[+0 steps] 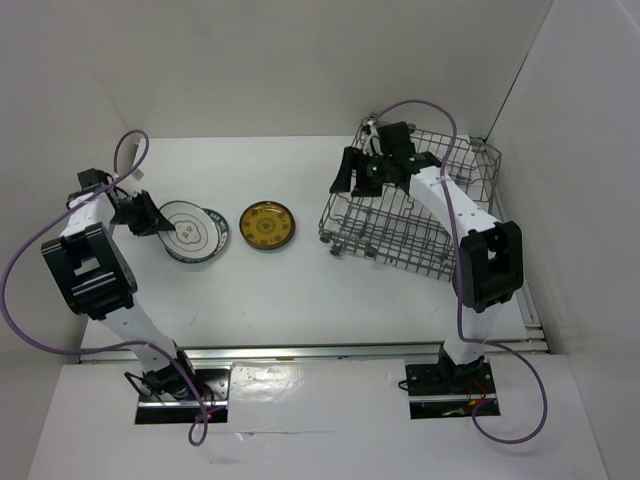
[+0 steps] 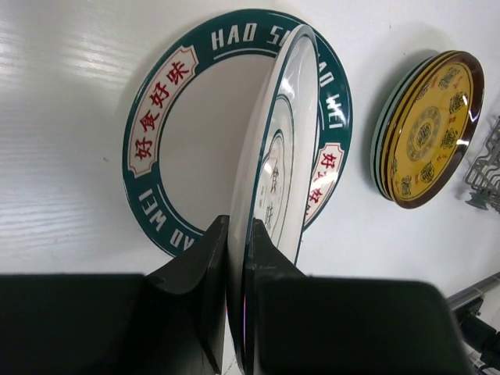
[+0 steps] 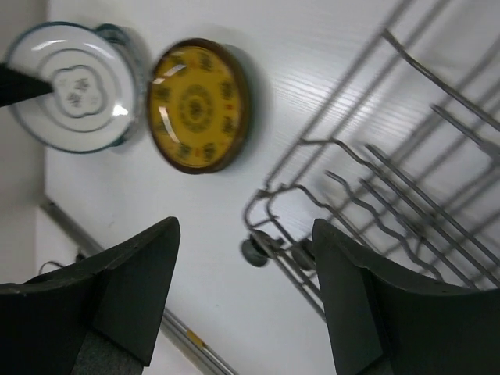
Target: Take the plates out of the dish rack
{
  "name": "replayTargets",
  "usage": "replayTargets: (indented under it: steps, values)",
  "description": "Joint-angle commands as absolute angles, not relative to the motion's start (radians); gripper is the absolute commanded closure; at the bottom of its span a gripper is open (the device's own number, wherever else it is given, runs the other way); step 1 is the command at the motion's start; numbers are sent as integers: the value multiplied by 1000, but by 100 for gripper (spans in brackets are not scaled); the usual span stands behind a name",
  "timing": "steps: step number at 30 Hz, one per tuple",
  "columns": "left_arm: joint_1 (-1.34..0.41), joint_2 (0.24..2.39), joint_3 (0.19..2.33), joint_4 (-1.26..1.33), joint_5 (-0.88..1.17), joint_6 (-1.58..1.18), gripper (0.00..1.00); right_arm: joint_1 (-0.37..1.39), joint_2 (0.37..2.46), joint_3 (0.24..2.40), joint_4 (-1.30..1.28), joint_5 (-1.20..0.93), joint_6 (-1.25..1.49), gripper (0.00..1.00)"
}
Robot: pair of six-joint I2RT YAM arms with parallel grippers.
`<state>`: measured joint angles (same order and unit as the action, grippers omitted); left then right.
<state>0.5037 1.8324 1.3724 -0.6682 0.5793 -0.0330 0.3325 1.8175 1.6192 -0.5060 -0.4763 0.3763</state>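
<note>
My left gripper (image 2: 238, 226) is shut on the rim of a white plate with grey lines (image 2: 285, 156), holding it on edge. Below it, a white plate with a dark teal rim (image 2: 168, 101) lies flat on the table. In the top view this gripper (image 1: 160, 222) is at the left, at the held plate (image 1: 195, 232). To the right, an amber-yellow plate (image 1: 267, 225) tops a small stack; teal edges (image 2: 380, 148) show under it. The grey wire dish rack (image 1: 415, 215) stands at the right. My right gripper (image 1: 357, 178) hangs open over its left end, holding nothing (image 3: 246, 234).
The rack's tines (image 3: 406, 156) show bare, and a roller wheel (image 3: 255, 251) sits at its near corner. White walls enclose the table on three sides. A metal rail (image 1: 300, 352) runs along the near edge, and purple cables loop beside both arms.
</note>
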Motion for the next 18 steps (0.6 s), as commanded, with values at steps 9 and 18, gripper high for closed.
replayTargets:
  steps: [9,18]
  values:
    - [511,1917,1390,-656,558,-8,47,222,1697,1368,-604,-264,405,24]
    - [492,1986,1448,-752,485,57,24,132,1624,1397,-704,-129,393,24]
